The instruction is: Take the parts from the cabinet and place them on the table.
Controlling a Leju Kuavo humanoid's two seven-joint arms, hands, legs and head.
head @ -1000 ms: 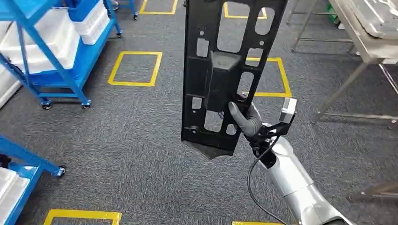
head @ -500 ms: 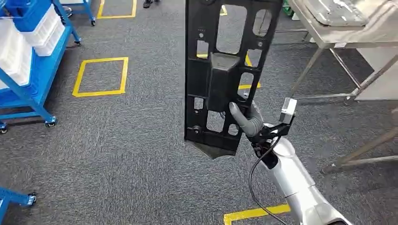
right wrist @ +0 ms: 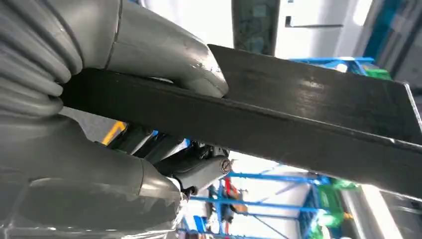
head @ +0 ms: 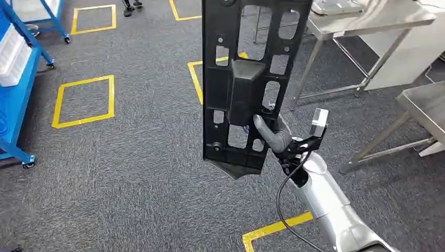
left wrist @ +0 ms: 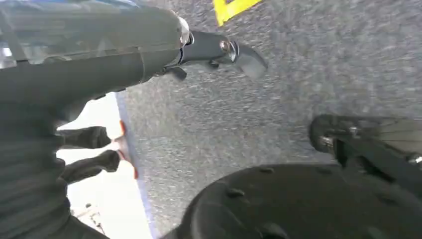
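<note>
Upright, the black part sits in the right hand.

Black part, matte, cut-outs showing grey speckled carpet behind; dark grey right hand on a silver arm. Yellow tape squares on the floor. Blue cart with white bins, steel tables.
</note>
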